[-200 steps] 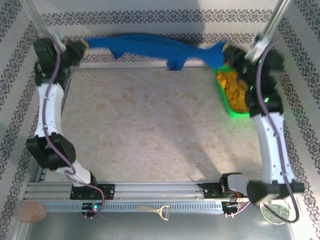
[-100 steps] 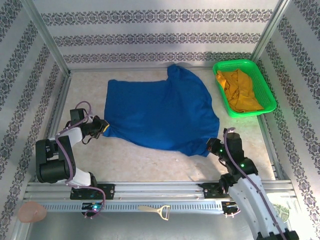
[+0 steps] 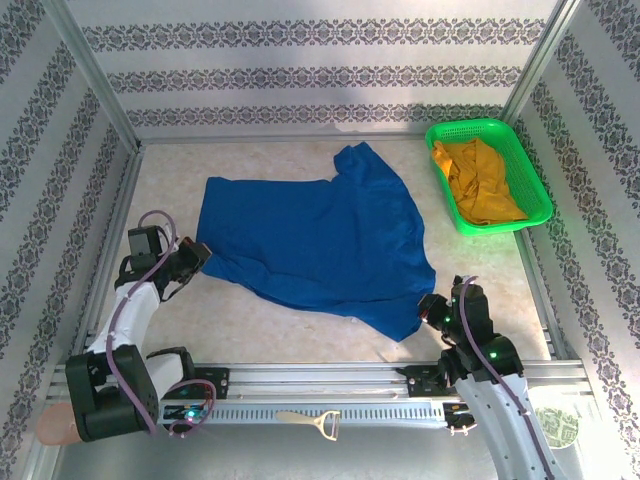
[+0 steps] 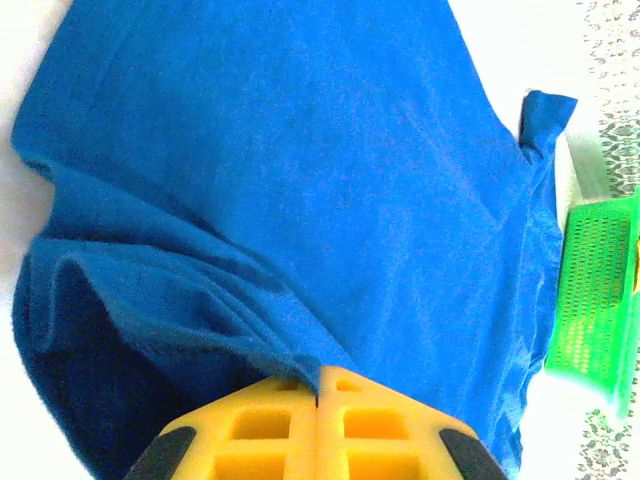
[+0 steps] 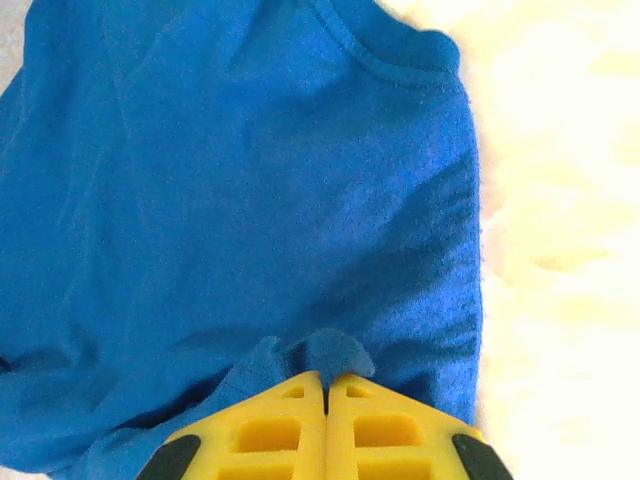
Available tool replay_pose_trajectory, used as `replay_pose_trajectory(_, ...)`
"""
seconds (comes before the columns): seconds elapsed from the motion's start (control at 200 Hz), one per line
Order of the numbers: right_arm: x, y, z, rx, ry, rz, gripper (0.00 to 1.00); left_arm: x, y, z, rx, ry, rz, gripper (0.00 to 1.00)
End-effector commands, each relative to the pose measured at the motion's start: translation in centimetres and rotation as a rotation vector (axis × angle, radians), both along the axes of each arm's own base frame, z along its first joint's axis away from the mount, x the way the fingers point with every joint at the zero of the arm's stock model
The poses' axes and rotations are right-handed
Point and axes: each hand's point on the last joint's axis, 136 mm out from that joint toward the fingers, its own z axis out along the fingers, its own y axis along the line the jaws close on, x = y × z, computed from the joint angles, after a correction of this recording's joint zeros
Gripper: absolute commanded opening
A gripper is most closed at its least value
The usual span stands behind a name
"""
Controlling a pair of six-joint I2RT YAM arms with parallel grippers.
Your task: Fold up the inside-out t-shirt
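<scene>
Left wrist view, my left gripper [image 4: 318,385] with fingers clamped together on the inside-out t-shirt [image 4: 300,170], right gripper [image 5: 325,385] pinching another edge likewise (cloth inside both pinches hidden from me), shirt spread flat on the table [image 3: 300,330], long axis left-to-right, one sleeve pointing at the far wall.

Green plastic mesh basket [image 3: 500,227] sits on the mottled beige tabletop [image 3: 300,330], with a crumpled mustard-yellow cloth garment [image 3: 478,180] inside it. Patterned striped wallpaper [image 3: 300,78] runs right behind the basket. A small tan metal bottle opener [image 3: 315,422] and a pinkish round blob [image 3: 62,425] lie well away from the basket, at the near edge.
</scene>
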Motion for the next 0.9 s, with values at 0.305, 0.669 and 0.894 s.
replay_pose_trajectory(0.305, -2.2, -1.0, 2.5, 0.021, 0.047, -0.084, 0.71, -1.9, 1.0, 1.1, 0.052, 0.079, 0.063, 0.85)
replay_pose_trajectory(0.669, 12.0, 2.2, 10.7, -0.137, -0.058, 0.039, 0.67, 7.2, 3.9, 9.7, 0.054, -0.079, 0.148, 1.00)
replay_pose_trajectory(0.894, 24.8, 8.2, 9.1, -0.122, 0.015, 0.230, 0.49, 16.5, 0.3, 6.3, 0.023, 0.028, -0.089, 1.00)
